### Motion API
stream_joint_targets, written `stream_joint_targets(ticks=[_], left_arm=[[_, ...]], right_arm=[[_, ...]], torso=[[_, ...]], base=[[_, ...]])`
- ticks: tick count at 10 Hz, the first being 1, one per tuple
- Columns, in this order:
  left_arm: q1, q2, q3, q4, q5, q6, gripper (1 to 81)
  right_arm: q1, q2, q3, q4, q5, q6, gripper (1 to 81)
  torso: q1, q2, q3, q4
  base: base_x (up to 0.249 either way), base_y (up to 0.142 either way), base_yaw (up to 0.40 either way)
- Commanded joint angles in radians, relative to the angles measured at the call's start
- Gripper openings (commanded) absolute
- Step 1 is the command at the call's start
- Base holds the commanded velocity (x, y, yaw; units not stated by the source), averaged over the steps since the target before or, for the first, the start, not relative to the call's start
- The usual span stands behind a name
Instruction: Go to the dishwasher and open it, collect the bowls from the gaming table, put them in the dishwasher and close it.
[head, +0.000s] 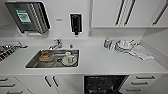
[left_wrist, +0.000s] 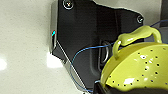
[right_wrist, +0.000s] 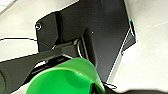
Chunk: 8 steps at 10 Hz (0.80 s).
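Note:
The dishwasher stands open below the white counter, its dark inside with a rack showing between white cabinet fronts. In the left wrist view a yellow-green bowl with small holes and a loop handle hangs close to the camera, and my left gripper is shut on its rim. A bright green bowl sits in the right wrist view, where my right gripper is shut on it. Both bowls hang over pale floor. The gaming table is out of view.
A steel sink holding dishes is set in the counter left of the dishwasher, with a tap behind it. Cups and plates and a folded cloth lie at the right. White drawers flank the opening.

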Motion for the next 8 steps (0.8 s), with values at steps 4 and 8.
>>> stream_joint_targets(ticks=[4,8], left_arm=[[-0.117,-0.183,0.131,-0.017,0.056,-0.038,1.0],[-0.263,-0.332,0.319,-0.022,0.108,-0.065,1.0]], right_arm=[[0.029,-0.036,0.025,-0.008,-0.069,0.002,1.0],[0.033,-0.038,0.039,-0.01,-0.067,0.002,1.0]], torso=[[0.001,0.001,-0.043,0.0],[0.002,0.001,-0.101,0.0]], base=[[0.0,0.0,0.0],[0.0,0.0,0.0]])
